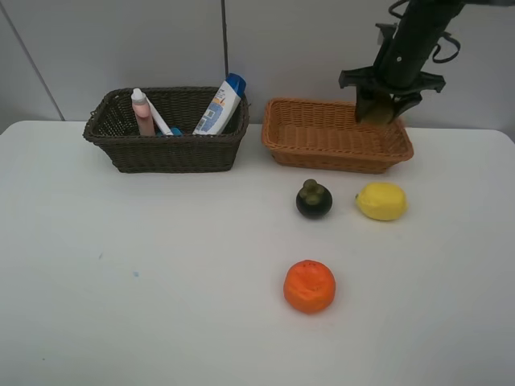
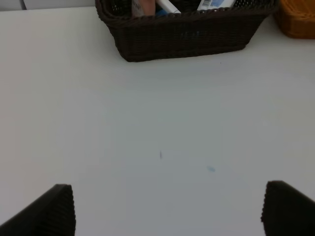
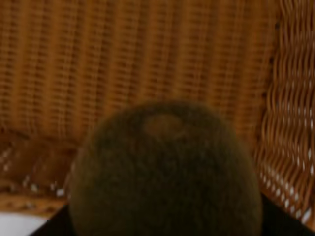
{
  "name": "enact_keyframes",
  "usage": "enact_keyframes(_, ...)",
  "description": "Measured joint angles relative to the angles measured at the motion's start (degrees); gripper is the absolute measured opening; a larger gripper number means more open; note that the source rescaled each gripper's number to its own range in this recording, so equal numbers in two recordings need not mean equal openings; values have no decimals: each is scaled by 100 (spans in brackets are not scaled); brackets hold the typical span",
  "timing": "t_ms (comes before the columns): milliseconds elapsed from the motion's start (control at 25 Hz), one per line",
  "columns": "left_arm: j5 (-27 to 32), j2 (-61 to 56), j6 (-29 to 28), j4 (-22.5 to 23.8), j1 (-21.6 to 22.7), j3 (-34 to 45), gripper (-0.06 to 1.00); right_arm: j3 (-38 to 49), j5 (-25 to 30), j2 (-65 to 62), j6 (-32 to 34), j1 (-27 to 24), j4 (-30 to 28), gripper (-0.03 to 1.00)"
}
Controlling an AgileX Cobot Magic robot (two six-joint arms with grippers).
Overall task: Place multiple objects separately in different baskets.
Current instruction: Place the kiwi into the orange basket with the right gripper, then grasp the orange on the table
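My right gripper [image 1: 378,106] is shut on the brown kiwi [image 3: 165,172] and holds it over the right end of the light orange-tan basket [image 1: 338,151]. The dark mangosteen [image 1: 314,199] and yellow lemon [image 1: 381,201] lie on the table in front of that basket, with the orange [image 1: 309,285] nearer the front. The dark brown basket [image 1: 165,153] holds the pink bottle [image 1: 143,112], white pen [image 1: 158,118] and blue-capped white bottle [image 1: 221,104]. The dark pad is hidden. My left gripper [image 2: 170,211] is open and empty over bare table, well in front of the dark basket [image 2: 187,34].
The white table [image 1: 121,281] carries both baskets side by side at the back, close to a grey wall. A corner of the light basket [image 2: 298,22] shows in the left wrist view. Small marks dot the table surface [image 2: 210,169].
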Motion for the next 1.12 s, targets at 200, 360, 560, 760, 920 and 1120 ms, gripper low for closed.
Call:
enact_keyframes(200,0,0,0,0,0,0,99,-743,21,705,-148,-6,-30,84)
enact_keyframes(360,0,0,0,0,0,0,99,-743,103,775,-183,-6,-37,97)
enact_keyframes(560,0,0,0,0,0,0,99,-761,359,644,-183,-6,20,97)
enact_keyframes(760,0,0,0,0,0,0,99,-184,350,-70,-178,11,202,97)
enact_keyframes(920,0,0,0,0,0,0,99,1271,357,-1074,-160,147,459,97)
enact_keyframes(1120,0,0,0,0,0,0,99,3356,371,-2304,-146,751,594,97)
